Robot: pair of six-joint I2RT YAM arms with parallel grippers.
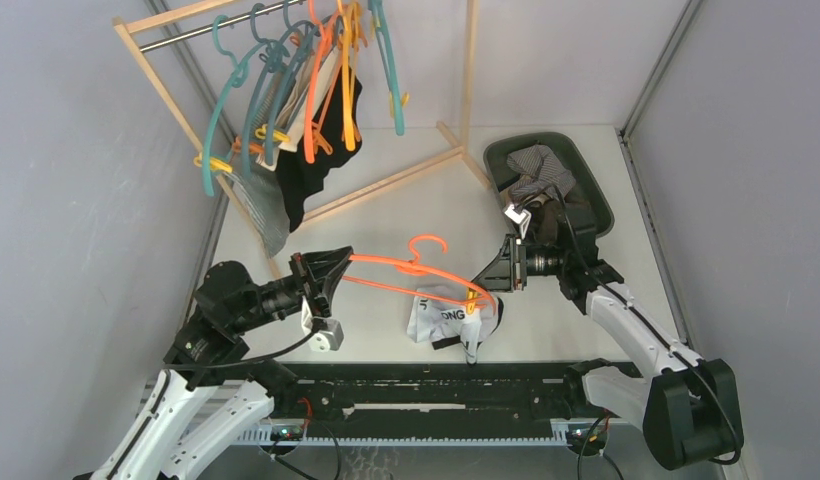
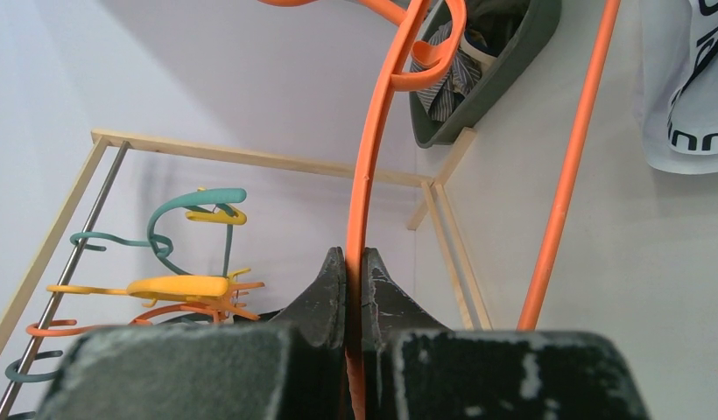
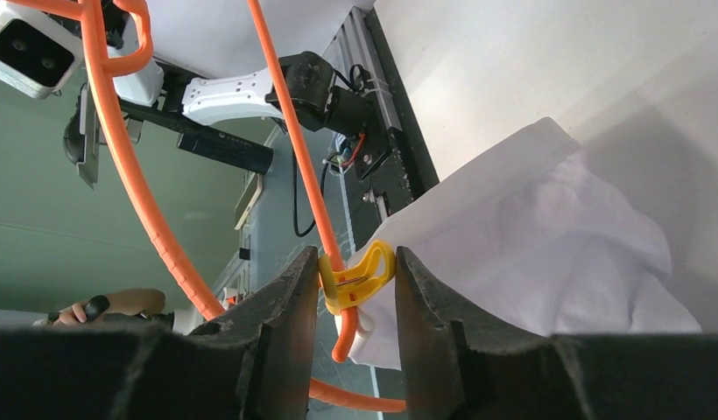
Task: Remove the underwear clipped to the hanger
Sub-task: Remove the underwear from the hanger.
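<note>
my left hand (image 2: 355,259) clamped tight on orange hanger (image 2: 374,157) rod; right hand (image 3: 357,255) narrow, fingers pinching yellow clip (image 3: 361,276) at hanger end; white underwear (image 3: 531,245), black trim, hangs off that clip right beside right hand, sagging toward tabletop (image 1: 406,222)

White briefs (image 1: 441,318) with black lettering and trim hang crumpled from one end of a tilted orange hanger (image 1: 406,275), pinned by a yellow clip (image 3: 360,278). Black briefs (image 1: 316,170) and grey briefs (image 1: 264,205) hang on the far rack (image 1: 386,186).
</note>
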